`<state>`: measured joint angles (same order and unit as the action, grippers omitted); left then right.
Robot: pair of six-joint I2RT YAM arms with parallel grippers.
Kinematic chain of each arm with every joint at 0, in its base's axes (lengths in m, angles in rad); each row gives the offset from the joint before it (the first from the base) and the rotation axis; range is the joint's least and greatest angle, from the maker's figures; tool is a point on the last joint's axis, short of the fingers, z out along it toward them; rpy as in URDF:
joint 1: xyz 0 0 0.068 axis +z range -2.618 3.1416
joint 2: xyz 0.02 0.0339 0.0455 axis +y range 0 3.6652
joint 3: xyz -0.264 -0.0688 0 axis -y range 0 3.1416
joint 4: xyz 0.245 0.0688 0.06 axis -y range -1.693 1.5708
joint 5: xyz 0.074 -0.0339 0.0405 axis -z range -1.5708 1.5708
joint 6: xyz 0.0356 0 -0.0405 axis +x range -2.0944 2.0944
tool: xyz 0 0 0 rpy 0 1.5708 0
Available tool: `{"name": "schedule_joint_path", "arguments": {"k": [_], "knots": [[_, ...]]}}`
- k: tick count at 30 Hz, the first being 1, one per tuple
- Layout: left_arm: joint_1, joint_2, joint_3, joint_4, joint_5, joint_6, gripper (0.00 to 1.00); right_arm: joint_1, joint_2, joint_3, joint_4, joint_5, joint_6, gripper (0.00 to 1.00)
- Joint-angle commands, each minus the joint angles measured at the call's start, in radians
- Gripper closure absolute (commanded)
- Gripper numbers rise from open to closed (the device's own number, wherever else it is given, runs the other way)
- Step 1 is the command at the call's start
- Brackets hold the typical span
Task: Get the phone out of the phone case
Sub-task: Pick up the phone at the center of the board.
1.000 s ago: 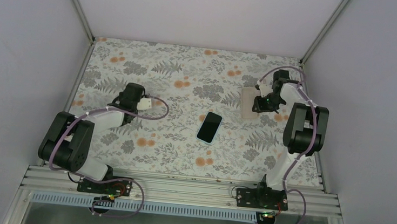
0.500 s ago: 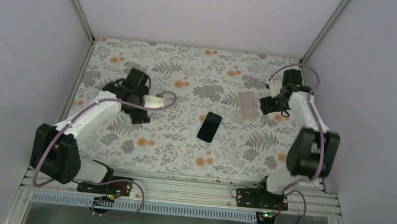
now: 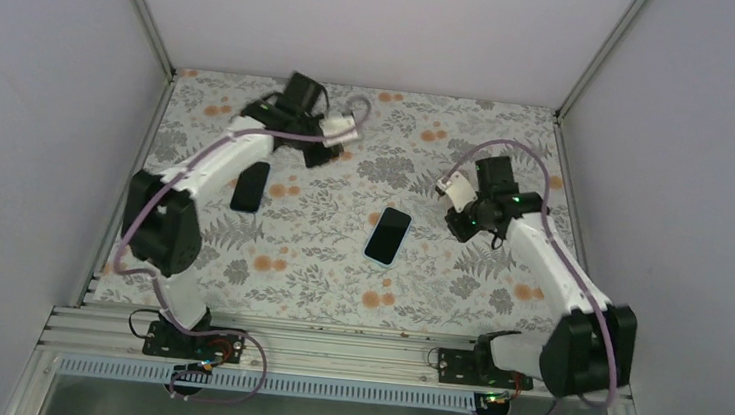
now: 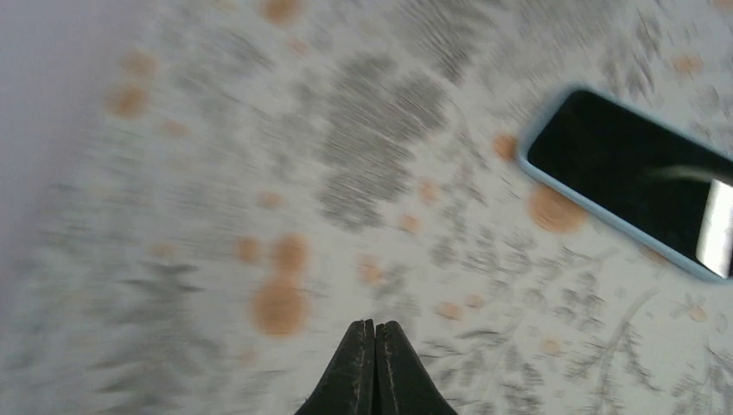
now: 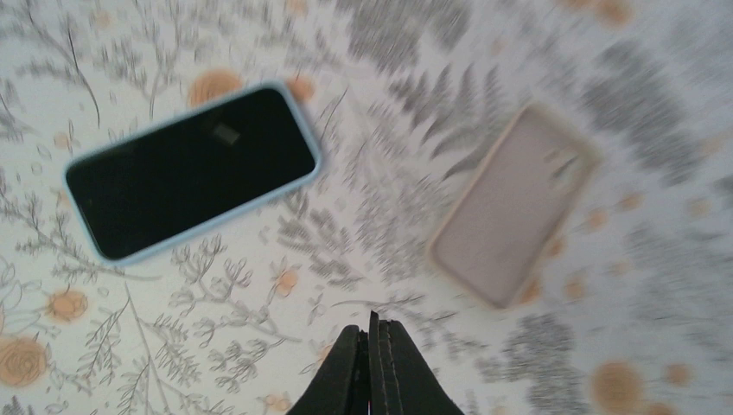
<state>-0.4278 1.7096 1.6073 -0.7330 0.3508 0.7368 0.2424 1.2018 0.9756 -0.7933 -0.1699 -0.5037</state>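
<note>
1. The flower-patterned table (image 3: 337, 275) carries everything.
2. The left arm (image 3: 217, 159) reaches far across; the right arm (image 3: 550, 259) stretches inward.
3. The phone (image 3: 388, 235), glossy black in its blue case (image 4: 529, 157), lies flat mid-table, between the pincers and touching neither.
4. A beige case (image 5: 514, 203) with rounded corners lies nearby.
5. The left pincer (image 4: 373, 333) and right pincer (image 5: 372, 327) are both closed, holding nothing.

The table (image 3: 337, 285) carries a matt covering with a floral print, cloth-like in look. The phone (image 5: 190, 169) has a glossy black screen that shows reflections. Its phone case (image 5: 316, 156) is smooth, matt and light blue. A beige case (image 5: 514, 203) looks matt and smooth. The fingers (image 5: 346, 380) of the right end effector (image 5: 372, 327) are matt black. The near-edge rail (image 3: 331, 350) is ribbed, satin-finish metal.
</note>
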Motion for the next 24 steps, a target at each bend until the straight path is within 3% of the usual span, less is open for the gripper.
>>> {"name": "schedule_joint_path", "arguments": {"k": [1, 5, 16, 20, 24], "knots": [[-0.112, 0.06, -0.152, 0.076, -0.051, -0.003, 0.98, 0.011, 0.164, -0.02, 0.028, -0.087, 0.046, 0.97], [-0.198, 0.064, -0.31, 0.237, -0.086, 0.022, 0.98, 0.015, 0.292, 0.005, 0.038, -0.123, 0.044, 0.97], [-0.282, 0.181, -0.343, 0.273, -0.12, 0.023, 0.98, 0.016, 0.59, 0.122, 0.003, -0.261, -0.014, 0.96], [-0.281, 0.223, -0.353, 0.356, -0.233, -0.015, 0.98, 0.027, 0.623, 0.136, -0.014, -0.303, -0.042, 0.96], [-0.279, 0.273, -0.323, 0.38, -0.253, -0.027, 0.98, 0.035, 0.637, 0.125, -0.001, -0.309, -0.038, 0.96]]}}
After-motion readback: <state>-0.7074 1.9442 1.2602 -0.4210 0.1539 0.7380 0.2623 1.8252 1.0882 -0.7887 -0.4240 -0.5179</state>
